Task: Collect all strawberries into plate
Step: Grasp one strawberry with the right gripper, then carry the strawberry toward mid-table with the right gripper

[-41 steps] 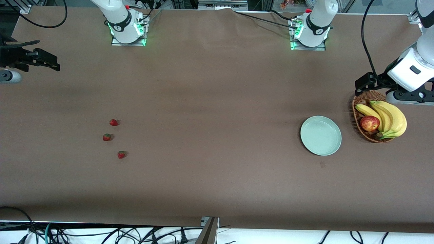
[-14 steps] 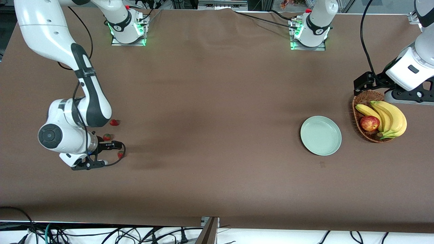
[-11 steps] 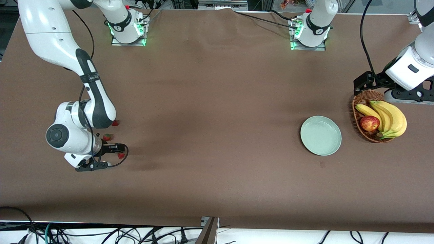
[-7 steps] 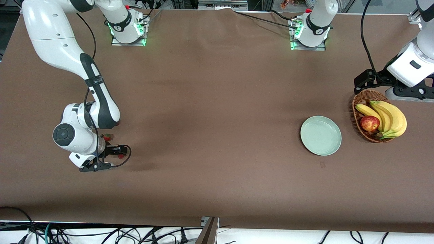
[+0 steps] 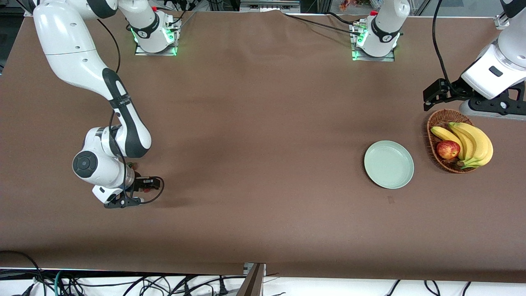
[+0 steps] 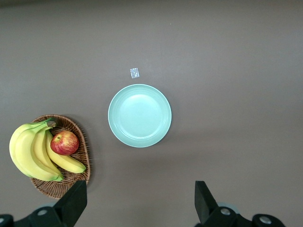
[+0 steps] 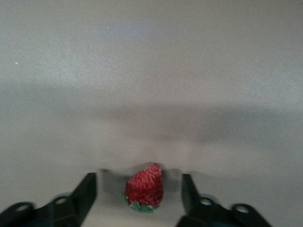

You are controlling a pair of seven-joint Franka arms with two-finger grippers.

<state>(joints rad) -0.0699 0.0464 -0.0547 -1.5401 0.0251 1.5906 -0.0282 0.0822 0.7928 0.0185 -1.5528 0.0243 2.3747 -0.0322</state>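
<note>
One strawberry (image 7: 144, 191), red with a green cap, lies on the brown table between the fingers of my right gripper (image 7: 137, 194), which is open and low round it without touching it. In the front view this gripper (image 5: 141, 189) is at the right arm's end of the table. A second strawberry (image 5: 131, 165) peeks out by the wrist, and the third is hidden by the arm. The pale green plate (image 5: 388, 164) lies empty near the left arm's end and also shows in the left wrist view (image 6: 139, 116). My left gripper (image 6: 138, 205) (image 5: 437, 92) is open and empty, high over the table beside the basket.
A brown wicker basket (image 5: 440, 119) with bananas (image 5: 472, 142) and a red-yellow apple (image 5: 448, 149) stands beside the plate at the left arm's end; it also shows in the left wrist view (image 6: 71, 177). A small pale scrap (image 6: 134, 73) lies by the plate.
My right arm swung in from the table's end and lowered its open gripper round the strawberry nearest the front camera. My left gripper drifted slightly away from the basket.
</note>
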